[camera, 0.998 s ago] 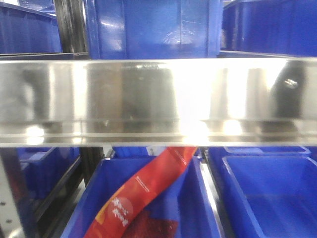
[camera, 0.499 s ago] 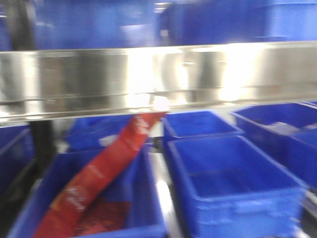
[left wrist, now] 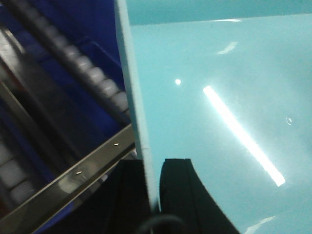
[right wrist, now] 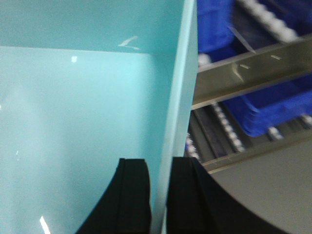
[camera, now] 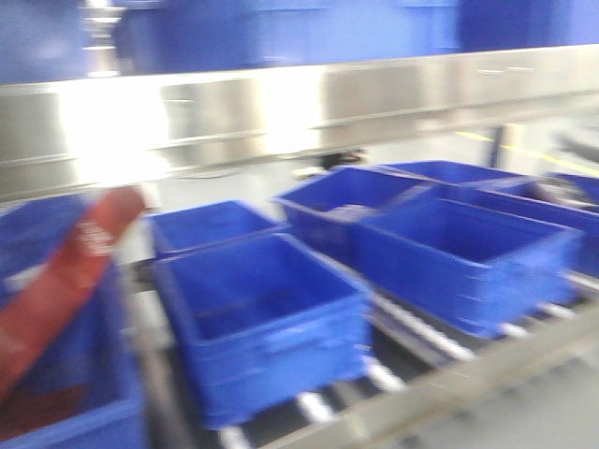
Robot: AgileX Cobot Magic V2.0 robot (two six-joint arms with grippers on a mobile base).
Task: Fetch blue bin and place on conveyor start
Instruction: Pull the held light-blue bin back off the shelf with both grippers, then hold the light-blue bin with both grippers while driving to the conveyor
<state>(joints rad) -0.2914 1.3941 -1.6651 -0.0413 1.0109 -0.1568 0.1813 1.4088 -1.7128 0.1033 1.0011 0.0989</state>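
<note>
- Left jaws pinching blue bin (left wrist: pixel 219 97) wall, 6 o'clock in wrist view.
- Right jaws pinching its other wall, likewise at 6 o'clock.
- Roller track (left wrist: pixel 92 73) at 10 o'clock, beside bin.

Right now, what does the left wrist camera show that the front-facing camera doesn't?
Only the left wrist: the pale aqua-blue bin, its wall pinched between the black fingers of the left gripper. Only the front-facing: a blurred red packet at the far left. Both: dark royal-blue bins, pale rollers and a shiny steel rail.
</note>
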